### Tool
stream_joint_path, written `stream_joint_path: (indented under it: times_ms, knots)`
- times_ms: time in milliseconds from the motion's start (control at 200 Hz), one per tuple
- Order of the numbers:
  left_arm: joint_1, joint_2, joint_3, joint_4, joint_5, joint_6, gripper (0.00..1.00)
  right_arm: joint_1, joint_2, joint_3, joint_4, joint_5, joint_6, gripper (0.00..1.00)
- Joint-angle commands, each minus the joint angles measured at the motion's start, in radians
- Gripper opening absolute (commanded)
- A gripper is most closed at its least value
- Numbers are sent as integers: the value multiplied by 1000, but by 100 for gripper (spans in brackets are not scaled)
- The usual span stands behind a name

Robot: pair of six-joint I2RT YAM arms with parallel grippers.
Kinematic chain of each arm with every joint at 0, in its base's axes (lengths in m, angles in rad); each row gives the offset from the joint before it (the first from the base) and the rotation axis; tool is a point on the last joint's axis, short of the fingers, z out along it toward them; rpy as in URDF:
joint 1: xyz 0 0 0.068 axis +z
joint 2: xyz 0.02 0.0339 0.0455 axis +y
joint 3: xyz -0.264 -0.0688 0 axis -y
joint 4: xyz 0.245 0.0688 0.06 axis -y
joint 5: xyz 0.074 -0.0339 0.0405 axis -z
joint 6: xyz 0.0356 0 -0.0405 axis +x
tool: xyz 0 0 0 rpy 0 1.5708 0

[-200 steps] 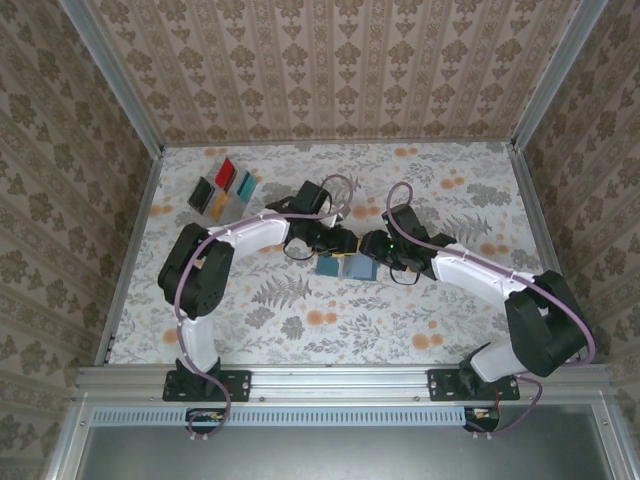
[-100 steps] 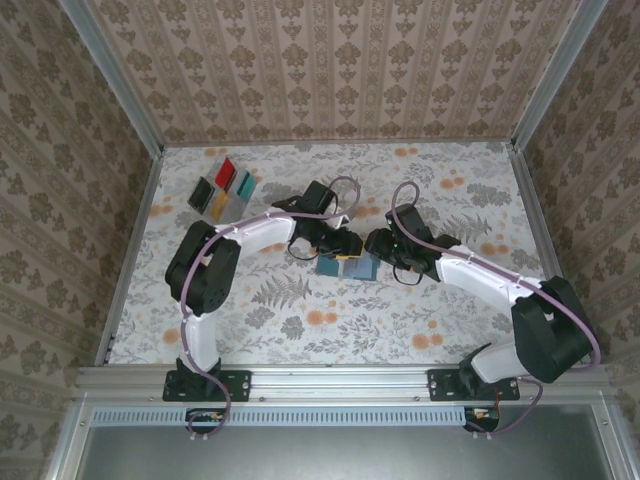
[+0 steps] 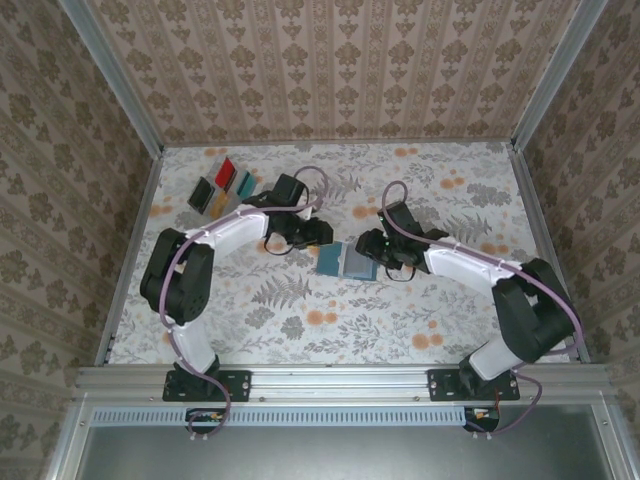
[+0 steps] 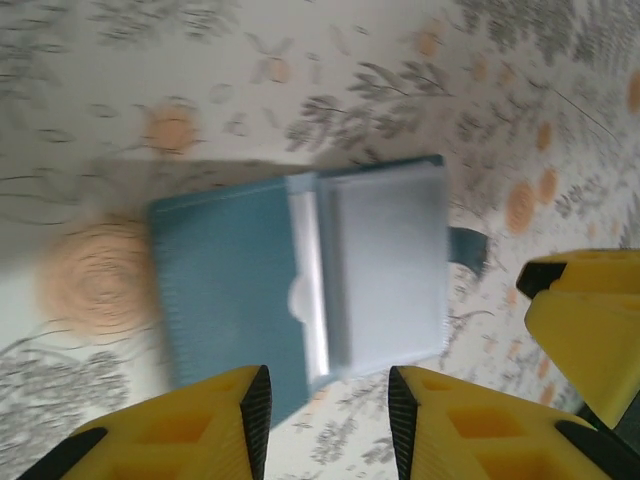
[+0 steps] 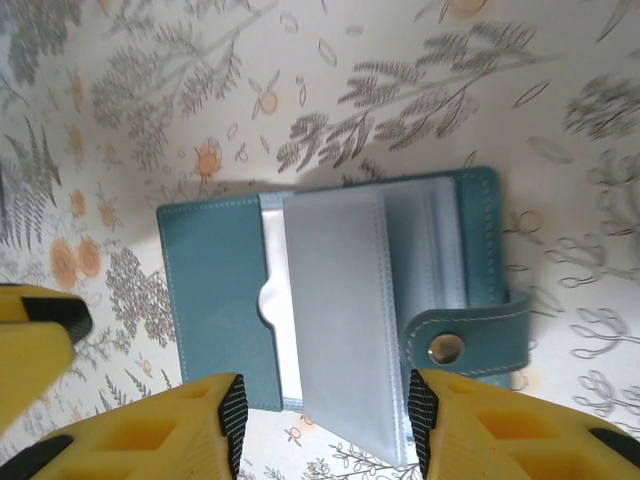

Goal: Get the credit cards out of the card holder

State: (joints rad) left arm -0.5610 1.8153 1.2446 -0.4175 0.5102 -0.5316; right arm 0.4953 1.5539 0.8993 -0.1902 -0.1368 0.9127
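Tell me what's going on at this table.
Two robot arms are working on a teal card holder, which lies open in the middle of the table. The left gripper and the right gripper both hover just above it, jaws open, holding nothing. Several credit cards lie clustered at the far left. Whether any card remains inside, I cannot tell.

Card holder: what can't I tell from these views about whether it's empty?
- Teal pocket of the card holder, right wrist view: there is a pale strip behind the notch, and whether it is card or lining is unclear.
- Left wrist view: motion blur hides the pockets.
- The credit cards, top view: too small and overlapping to count.
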Motion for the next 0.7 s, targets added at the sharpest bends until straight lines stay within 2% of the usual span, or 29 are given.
stream_joint_path:
  times_ms: [0, 120, 355, 695]
  knots:
    - [10, -17, -49, 3, -47, -35, 40, 13, 56, 57, -28, -74, -2, 50]
    - [5, 4, -56, 25, -21, -49, 38, 24, 85, 80, -70, -38, 9, 50]
    - [-16, 62, -46, 30, -21, -50, 28, 47, 97, 119, -165, 38, -3, 50]
    - [-19, 108, -56, 32, -18, -51, 21, 70, 13, 73, -214, 33, 6, 51]
